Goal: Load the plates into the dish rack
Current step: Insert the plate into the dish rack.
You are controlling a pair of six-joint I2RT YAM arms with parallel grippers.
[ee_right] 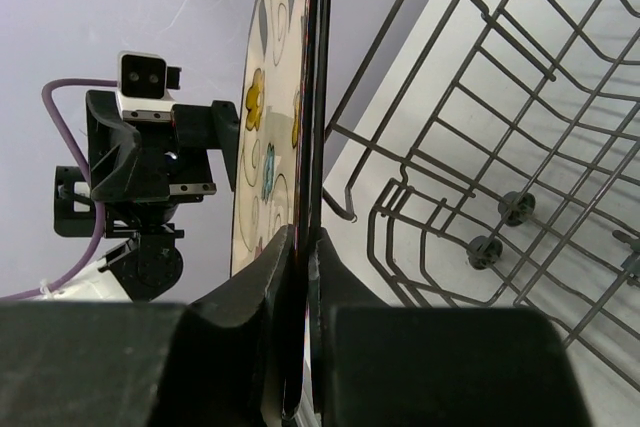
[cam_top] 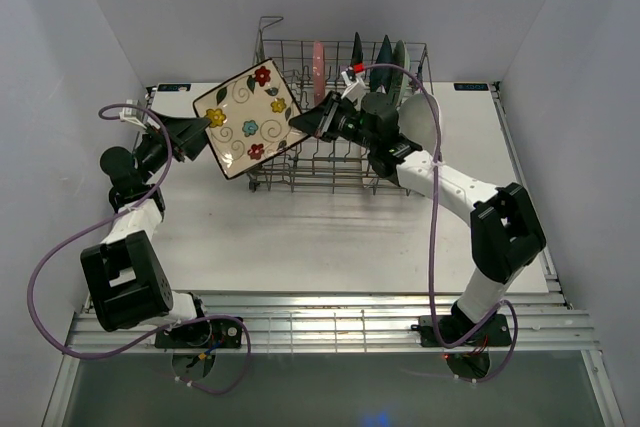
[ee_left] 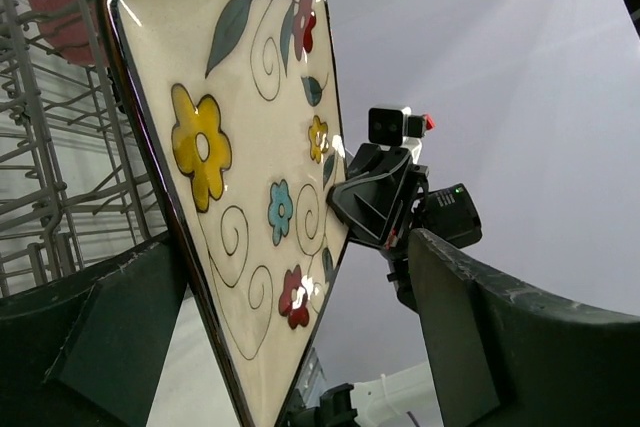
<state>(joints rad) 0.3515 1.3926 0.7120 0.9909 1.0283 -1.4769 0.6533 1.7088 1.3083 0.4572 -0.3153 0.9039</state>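
Overhead cam: the floral plate (cam_top: 248, 117) is up in the air, tilted, over the near left corner of the dish rack (cam_top: 345, 175) and not slotted in yet. The right gripper (cam_top: 308, 123) is clamped on its right edge. The left gripper (cam_top: 205, 132) sits at the opposite edge, spread wide. A pink dotted plate (cam_top: 318, 67) and a few darker ones stand in the rack.

Left wrist cam: the plate's edge runs between the wide-apart fingers (ee_left: 110, 337), and I can't see either one actually pressing on it. So I'd say this side gives no support. My worry here is that if this arm pulls back at an angle, a finger clips the rim and twists the plate out of the other grip.

Right wrist cam: both fingers (ee_right: 255, 317) are squeezed onto the plate's thin rim, edge-on, with the rack wires right beside it. That's one narrow pinch on a glossy, probably heavy plate, so I think it could swing down or slide out. It could also bang the rack's top wire going in, or knock the pink plate if it picks the wrong slot.
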